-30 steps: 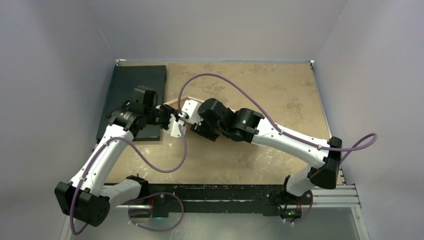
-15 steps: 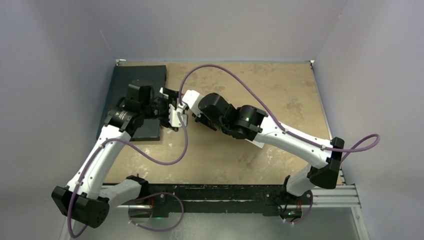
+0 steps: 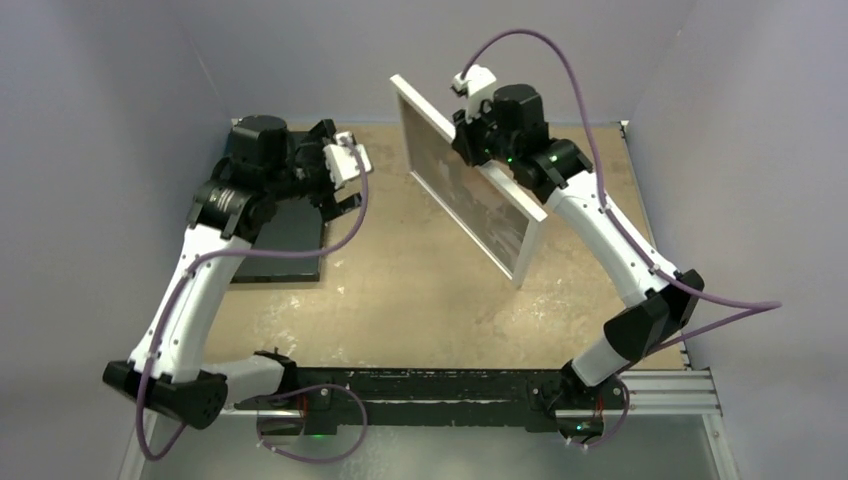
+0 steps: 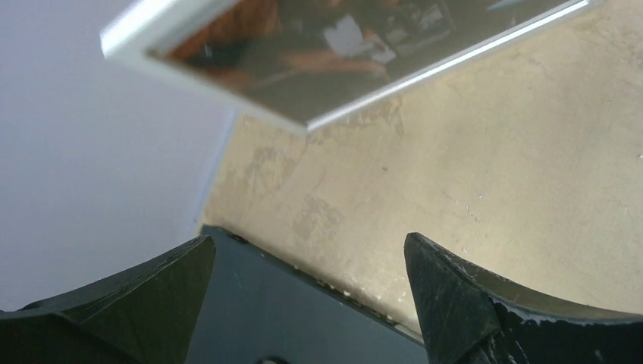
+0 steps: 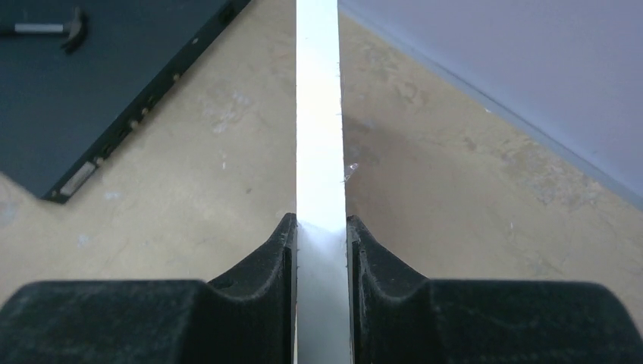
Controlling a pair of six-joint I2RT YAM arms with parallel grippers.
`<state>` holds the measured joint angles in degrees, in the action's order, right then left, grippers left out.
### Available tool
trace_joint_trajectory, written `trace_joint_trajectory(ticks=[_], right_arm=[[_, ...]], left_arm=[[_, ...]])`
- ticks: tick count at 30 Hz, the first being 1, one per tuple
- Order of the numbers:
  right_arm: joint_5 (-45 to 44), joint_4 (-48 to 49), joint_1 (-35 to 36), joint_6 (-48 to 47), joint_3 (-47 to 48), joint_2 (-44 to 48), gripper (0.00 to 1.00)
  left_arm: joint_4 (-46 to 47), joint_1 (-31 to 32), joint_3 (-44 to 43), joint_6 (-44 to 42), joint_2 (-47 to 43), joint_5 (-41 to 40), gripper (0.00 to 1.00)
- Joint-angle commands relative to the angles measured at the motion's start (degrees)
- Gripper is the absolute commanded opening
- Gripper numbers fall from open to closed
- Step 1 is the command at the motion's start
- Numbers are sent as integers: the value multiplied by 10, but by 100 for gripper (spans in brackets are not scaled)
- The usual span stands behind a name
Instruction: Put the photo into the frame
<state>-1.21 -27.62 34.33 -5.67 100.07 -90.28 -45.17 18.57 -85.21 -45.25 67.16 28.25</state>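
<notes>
Frame (image 3: 465,190) clamped by its upper rail in the right gripper (image 5: 320,235), held up on edge over the table (image 3: 420,300), long axis running far-left to near-right, dark reddish photo (image 4: 303,53) seemingly inside, left gripper (image 4: 307,243) wide apart, empty, just to its left.

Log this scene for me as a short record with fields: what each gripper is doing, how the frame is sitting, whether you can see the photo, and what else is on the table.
left gripper: open, holding nothing, above the black board
right gripper: shut on the frame's white rail
frame: raised on edge and tilted, gripped at its upper rail; cannot tell if its low corner touches the table
photo: cannot be made out for certain
black board: flat on the table's far left
</notes>
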Motion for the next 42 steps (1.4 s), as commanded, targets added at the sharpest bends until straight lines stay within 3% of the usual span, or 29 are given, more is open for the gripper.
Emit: trace_joint_trajectory(ticks=[1, 7, 13, 16, 24, 31, 37, 42], right_arm=[[108, 43, -81, 70, -36, -34, 9], [140, 43, -184, 108, -42, -83, 7], [156, 63, -227, 129, -93, -66, 6], [157, 105, -240, 148, -178, -28, 6], [256, 342, -276, 260, -478, 124, 7], [262, 442, -276, 326, -611, 167, 8], [223, 457, -276, 338, -637, 161, 17], [176, 483, -276, 347, -663, 162, 31]], left_arm=[[-104, -20, -60, 80, 76, -60, 94], [-88, -50, -56, 125, 106, -55, 94], [-54, -71, -35, 156, 114, -38, 91], [-57, -84, -26, 165, 131, -29, 90], [-60, -134, 8, 185, 160, -21, 89], [-30, -135, 62, 197, 125, -34, 90], [-10, -135, 115, 217, 112, -40, 94], [23, -139, 161, 221, 101, -57, 96]])
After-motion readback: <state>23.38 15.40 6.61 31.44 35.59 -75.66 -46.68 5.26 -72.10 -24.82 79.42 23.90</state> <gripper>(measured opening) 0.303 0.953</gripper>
